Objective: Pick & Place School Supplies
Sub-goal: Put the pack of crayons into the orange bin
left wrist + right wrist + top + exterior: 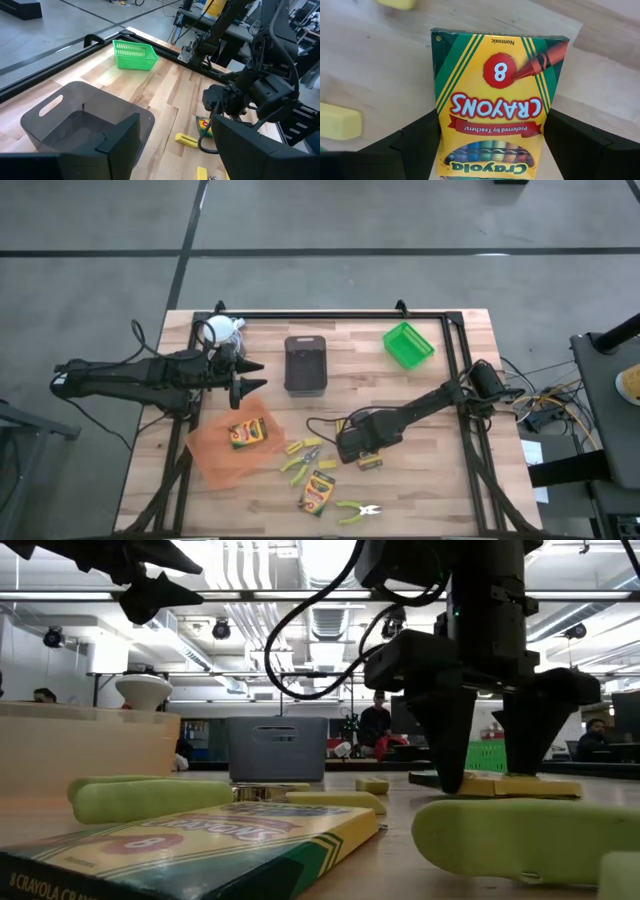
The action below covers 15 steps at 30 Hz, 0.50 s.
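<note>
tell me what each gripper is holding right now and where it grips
Nothing is held yet. The right gripper straddles a crayon box flat on the table, fingers open beside its long edges. The left gripper is empty.

Even, bright overhead light fills the scene. In the low view, long fluorescent ceiling strips [300,595] glare across the top of the frame, and the yellow-green cardboard crayon box [190,845] at lower left is blurred. Shadows on the pale wooden table [440,480] are soft.

a: right arm?
b: reaches in twd table middle, right gripper [366,459] low, fingers [417,145] apart either side of a crayon box [496,100].
a: left?
b: left gripper [250,377] raised, fingers apart, nothing betw them.
</note>
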Each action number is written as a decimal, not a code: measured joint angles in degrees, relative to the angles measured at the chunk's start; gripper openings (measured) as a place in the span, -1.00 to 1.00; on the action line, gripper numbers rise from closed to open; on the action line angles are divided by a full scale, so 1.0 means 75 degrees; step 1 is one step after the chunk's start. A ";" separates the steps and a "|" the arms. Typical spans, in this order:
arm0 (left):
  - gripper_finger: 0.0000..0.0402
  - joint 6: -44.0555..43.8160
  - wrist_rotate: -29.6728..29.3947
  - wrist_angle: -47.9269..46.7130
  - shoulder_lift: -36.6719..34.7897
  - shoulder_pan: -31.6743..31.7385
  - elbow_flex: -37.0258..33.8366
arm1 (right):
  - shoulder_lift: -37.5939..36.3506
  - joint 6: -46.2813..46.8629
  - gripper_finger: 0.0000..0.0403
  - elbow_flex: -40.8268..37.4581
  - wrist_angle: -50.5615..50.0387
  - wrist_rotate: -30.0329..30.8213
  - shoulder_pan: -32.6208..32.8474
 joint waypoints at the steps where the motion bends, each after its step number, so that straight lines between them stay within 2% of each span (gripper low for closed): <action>1: 0.25 -0.0002 0.0000 0.0003 0.0002 0.0000 0.0000 | -0.0005 -0.0066 0.57 0.0041 -0.0005 0.0067 0.0000; 15: 0.25 -0.0002 0.0000 -0.0018 0.0000 -0.0003 0.0000 | -0.0546 -0.1450 0.56 0.0420 -0.0014 0.0740 -0.0003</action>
